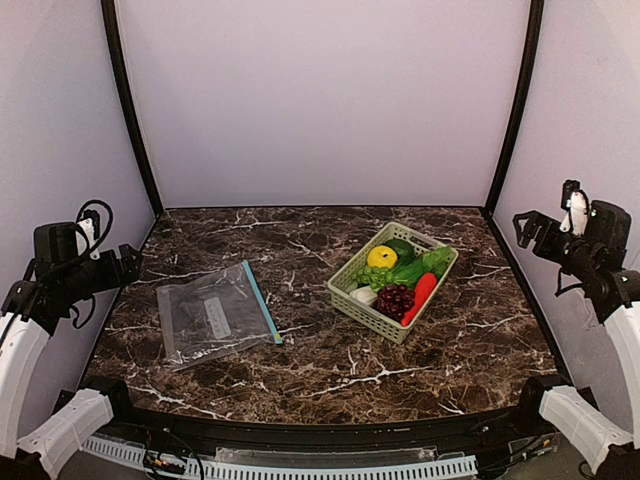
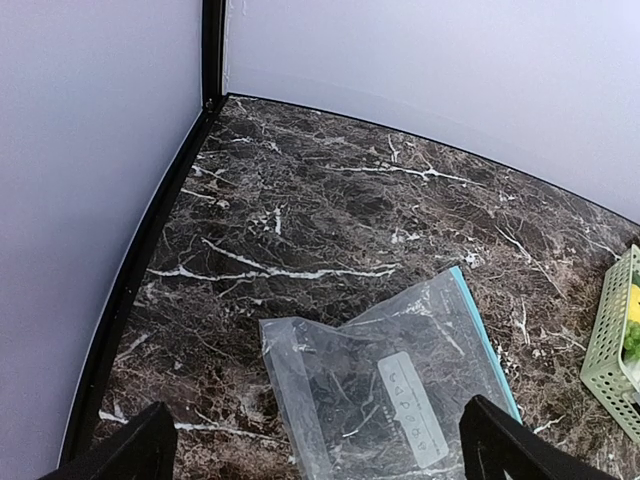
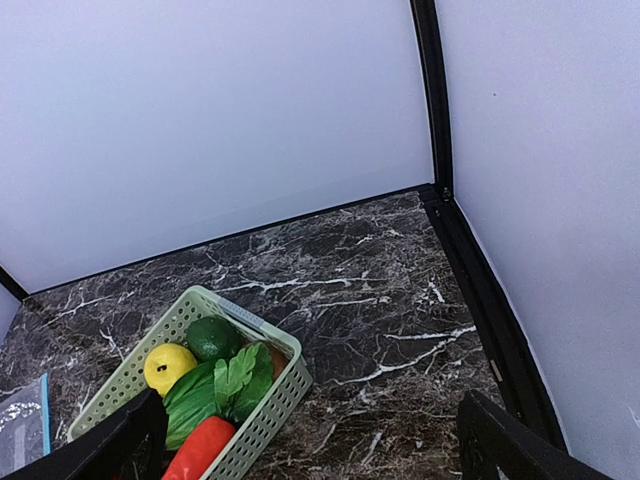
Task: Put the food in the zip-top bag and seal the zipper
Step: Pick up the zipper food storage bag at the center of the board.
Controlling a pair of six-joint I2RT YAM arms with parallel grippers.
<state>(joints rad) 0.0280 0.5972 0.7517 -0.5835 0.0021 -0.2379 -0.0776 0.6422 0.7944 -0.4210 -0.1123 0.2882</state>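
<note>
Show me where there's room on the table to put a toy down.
Bare table lies between the bag and the basket, behind them both, and along the near edge. The basket is packed with food.

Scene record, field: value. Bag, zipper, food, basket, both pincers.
bag: zip-top bag flat on table, left of basket, no food inside
zipper: teal zipper along the edge nearest the basket; sealed or not, cannot tell
food: lemon, red pepper, grapes, greens, all in basket
left: left pincer open, empty, raised off table
right: right pincer open, empty, raised off table
</note>
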